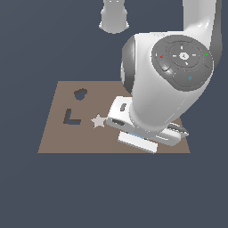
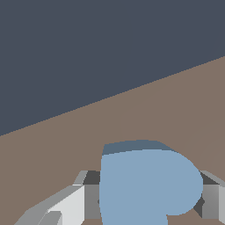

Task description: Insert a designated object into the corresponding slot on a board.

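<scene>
Wrist view: light-blue heart [image 2: 145,184] sits between the two grey fingers [image 2: 88,200], one at each flank and closed against it, brown board [image 2: 176,105] just behind. Exterior view: arm's bulk hides the heart over the board's [image 1: 58,138] half toward the exterior view's right; dark heart slot [image 1: 80,94] lies open well apart on the left side, with L-shaped cutout [image 1: 71,117] and white star [image 1: 98,120] below it. No readable writing or brand; only small coloured dots on the arm's round cap [image 1: 182,58].

A flat brown rectangular board [image 1: 58,138] lies on a plain dark slate-blue surface [image 1: 111,191]. A small white star-shaped piece [image 1: 98,120] rests on the board, beside a dark L-shaped cutout [image 1: 71,117].
</scene>
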`<state>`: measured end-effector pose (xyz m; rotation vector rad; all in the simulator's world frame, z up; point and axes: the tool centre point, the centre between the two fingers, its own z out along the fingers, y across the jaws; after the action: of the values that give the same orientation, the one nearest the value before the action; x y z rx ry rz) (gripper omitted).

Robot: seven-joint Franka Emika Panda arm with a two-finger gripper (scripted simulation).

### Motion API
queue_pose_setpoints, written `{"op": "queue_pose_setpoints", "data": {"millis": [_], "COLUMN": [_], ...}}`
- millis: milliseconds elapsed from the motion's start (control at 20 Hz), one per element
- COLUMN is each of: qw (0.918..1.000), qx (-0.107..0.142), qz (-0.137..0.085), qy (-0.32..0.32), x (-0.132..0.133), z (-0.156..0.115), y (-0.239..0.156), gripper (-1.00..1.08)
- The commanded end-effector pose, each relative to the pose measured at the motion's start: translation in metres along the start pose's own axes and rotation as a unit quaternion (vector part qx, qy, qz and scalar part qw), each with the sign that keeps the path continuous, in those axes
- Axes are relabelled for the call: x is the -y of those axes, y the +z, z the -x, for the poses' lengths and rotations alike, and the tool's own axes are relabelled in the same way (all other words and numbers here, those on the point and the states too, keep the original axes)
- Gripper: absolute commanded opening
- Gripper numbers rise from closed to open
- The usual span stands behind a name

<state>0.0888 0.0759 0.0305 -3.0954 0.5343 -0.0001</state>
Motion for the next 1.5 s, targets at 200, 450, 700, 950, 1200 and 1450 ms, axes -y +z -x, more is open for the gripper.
{"op": "queue_pose_setpoints", "data": {"millis": [200,450,700,950,1200,1450], "qw": [0.9996,0.9971,0.9892,0.9707,0.94,0.898], "qx": [0.0,0.0,0.0,-0.001,-0.001,-0.001], "qz": [0.0,0.0,0.0,0.0,0.0,-0.001], "qy": [0.027,0.076,0.147,0.24,0.341,0.44], "x": [-0.005,-0.015,-0.031,-0.055,-0.085,-0.116], "z": [-0.006,-0.016,-0.029,-0.042,-0.051,-0.053], "y": [0.0,-0.001,-0.001,-0.002,-0.003,-0.004], "gripper": [-1.0,-1.0,-1.0,-1.0,-1.0,-1.0]}}
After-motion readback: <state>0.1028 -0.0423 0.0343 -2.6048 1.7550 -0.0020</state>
